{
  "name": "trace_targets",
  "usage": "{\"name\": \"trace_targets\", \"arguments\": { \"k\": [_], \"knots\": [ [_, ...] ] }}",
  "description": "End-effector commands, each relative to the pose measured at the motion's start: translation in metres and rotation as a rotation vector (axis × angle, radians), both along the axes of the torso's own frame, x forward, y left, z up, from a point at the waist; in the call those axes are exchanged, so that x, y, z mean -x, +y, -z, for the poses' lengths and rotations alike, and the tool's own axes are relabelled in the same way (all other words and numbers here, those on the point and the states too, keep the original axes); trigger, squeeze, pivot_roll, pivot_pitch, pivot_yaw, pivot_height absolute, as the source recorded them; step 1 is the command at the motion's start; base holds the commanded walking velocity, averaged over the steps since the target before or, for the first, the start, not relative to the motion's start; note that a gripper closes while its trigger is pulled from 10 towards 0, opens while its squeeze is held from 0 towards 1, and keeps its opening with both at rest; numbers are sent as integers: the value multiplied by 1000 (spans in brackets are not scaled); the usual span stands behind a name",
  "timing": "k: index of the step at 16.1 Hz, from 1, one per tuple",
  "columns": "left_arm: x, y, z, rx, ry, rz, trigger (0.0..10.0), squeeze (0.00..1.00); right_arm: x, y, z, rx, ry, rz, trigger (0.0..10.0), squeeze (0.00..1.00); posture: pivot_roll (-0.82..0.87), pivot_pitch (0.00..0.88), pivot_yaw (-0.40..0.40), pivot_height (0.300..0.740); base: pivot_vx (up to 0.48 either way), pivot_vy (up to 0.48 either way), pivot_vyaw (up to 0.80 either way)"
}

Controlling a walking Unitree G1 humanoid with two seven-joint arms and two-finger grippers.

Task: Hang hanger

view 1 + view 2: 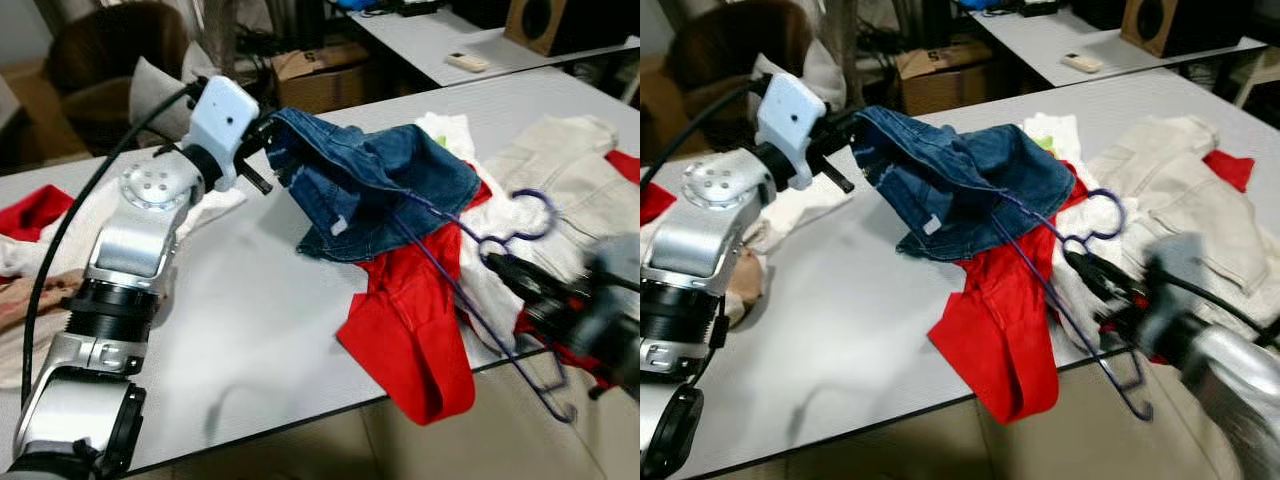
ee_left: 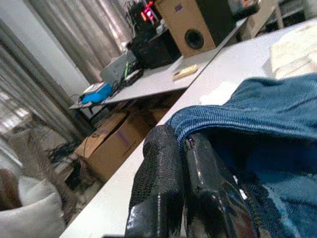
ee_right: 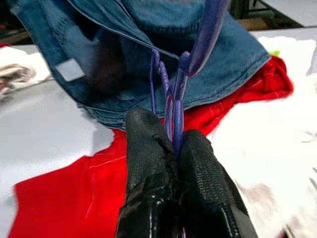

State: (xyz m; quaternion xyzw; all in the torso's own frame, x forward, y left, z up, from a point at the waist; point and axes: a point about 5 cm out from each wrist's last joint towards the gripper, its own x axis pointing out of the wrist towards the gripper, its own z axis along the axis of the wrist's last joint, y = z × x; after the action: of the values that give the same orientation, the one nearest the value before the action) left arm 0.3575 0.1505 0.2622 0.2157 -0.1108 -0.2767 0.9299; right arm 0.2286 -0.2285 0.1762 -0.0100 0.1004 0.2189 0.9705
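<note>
A blue denim garment [image 1: 380, 185] is lifted off the grey table [image 1: 250, 320] by one edge, with my left gripper [image 1: 265, 150] shut on its hem [image 2: 208, 119]. A thin purple hanger [image 3: 205, 29] runs partly inside the denim, its hook [image 1: 545, 208] curling toward the right. My right gripper [image 1: 497, 263] is shut on the hanger near the hook, at the table's right front edge. The hanger's lower end hangs past the table edge. In the right wrist view the black fingers [image 3: 148, 148] pinch the purple wire just before the denim.
A red garment [image 1: 410, 330] lies under the denim and droops over the front edge. White and cream clothes [image 1: 560, 160] cover the right side. More cloth [image 1: 35, 210] lies far left. Cardboard boxes [image 1: 320, 75], a chair [image 1: 100, 60] and a second table [image 1: 430, 35] stand behind.
</note>
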Motion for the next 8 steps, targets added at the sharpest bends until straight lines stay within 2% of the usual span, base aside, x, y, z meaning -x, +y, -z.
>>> {"name": "trace_targets", "arguments": {
  "k": [1, 3, 5, 6, 7, 8],
  "knots": [
    [4, 3, -14, 28, -37, 14, 0, 0, -10, 4, 6, 28, -5, 19, 10000, 0, -185, 0, 93, 719, 0, 0, 0],
    [7, 6, -13, 3, -34, 18, 0, 0, -32, 7, 4, 48, -64, 76, 10000, 0, -174, 0, 85, 719, 0, 0, 0],
    [8, 18, -9, -53, -20, -13, 0, 0, -48, 0, -14, 34, -172, 149, 10000, 0, -173, 0, 84, 719, 0, 0, 0],
    [9, 27, -7, -84, -9, -34, 0, 0, -57, -10, -35, 15, -279, 217, 10000, 0, -177, 0, 89, 719, 0, 0, 0],
    [10, 34, -6, -117, -3, -52, 0, 0, -62, -17, -60, -56, -401, 261, 10000, 0, -174, 0, 85, 719, 0, 0, 0],
    [13, 39, -5, -126, 9, -60, 0, 0, -64, -19, -74, -132, -462, 259, 10000, 0, -172, 0, 81, 719, 0, 0, 0]
  ]
}}
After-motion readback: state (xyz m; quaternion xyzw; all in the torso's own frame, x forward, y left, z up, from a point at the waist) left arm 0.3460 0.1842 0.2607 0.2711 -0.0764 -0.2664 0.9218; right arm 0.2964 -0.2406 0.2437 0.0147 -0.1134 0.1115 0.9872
